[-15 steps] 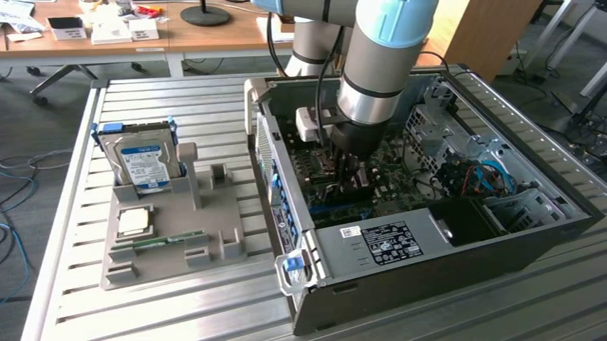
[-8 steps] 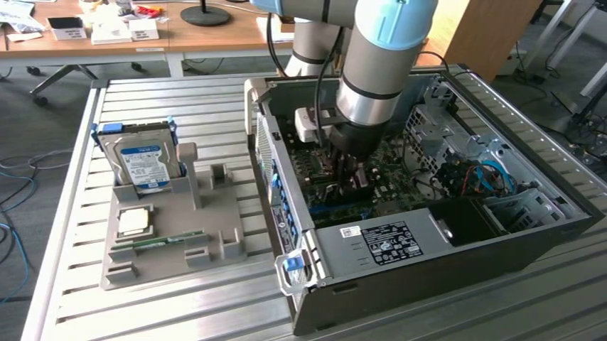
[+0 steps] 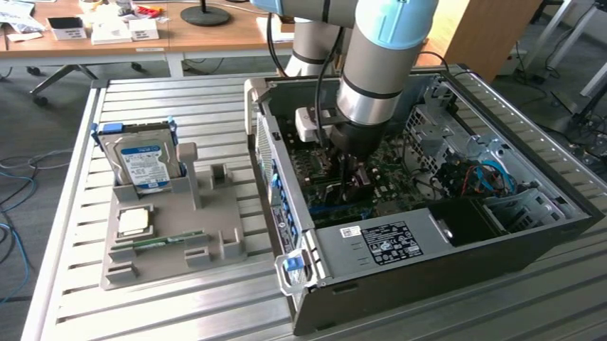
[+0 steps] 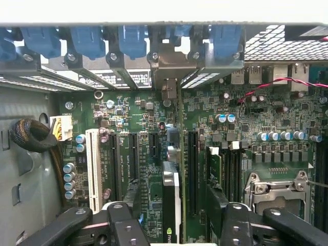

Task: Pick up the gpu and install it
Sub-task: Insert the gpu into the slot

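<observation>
Arm: reaches steeply down from above, wrist pointing downward | Gripper: black fingers spread wide apart, one on each side, gripping nothing between the pads

One gpu, one hard drive, one computer case

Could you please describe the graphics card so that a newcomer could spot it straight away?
Look into the open computer case, on the green motherboard under the arm. The graphics card stands on edge in a slot between the gripper fingers, its metal bracket at the case's rear wall. Neighbouring slots are empty.
</observation>
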Tool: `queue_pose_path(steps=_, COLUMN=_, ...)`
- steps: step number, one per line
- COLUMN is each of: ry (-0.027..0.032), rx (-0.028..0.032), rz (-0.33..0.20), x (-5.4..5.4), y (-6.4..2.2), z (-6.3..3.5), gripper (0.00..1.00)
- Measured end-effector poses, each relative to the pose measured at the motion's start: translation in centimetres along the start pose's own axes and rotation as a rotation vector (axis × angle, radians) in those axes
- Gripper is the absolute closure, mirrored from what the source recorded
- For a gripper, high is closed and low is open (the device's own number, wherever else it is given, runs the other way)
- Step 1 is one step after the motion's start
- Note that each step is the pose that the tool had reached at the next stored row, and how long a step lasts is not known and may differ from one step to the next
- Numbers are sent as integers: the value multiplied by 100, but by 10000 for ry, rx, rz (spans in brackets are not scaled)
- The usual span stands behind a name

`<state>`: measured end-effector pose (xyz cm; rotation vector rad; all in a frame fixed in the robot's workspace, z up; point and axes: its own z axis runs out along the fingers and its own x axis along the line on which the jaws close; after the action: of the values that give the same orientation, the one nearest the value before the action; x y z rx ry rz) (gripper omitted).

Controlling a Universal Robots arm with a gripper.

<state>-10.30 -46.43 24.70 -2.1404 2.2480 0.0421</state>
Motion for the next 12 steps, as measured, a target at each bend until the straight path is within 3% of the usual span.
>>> queue_pose_path(steps=5, ry=2, rx=0, rz=0, x=-1, y=0, z=-26, gripper=37)
queue_pose_path(steps=12, ry=13, rx=0, rz=-1, x=-10, y=-2, z=-208, gripper=37)
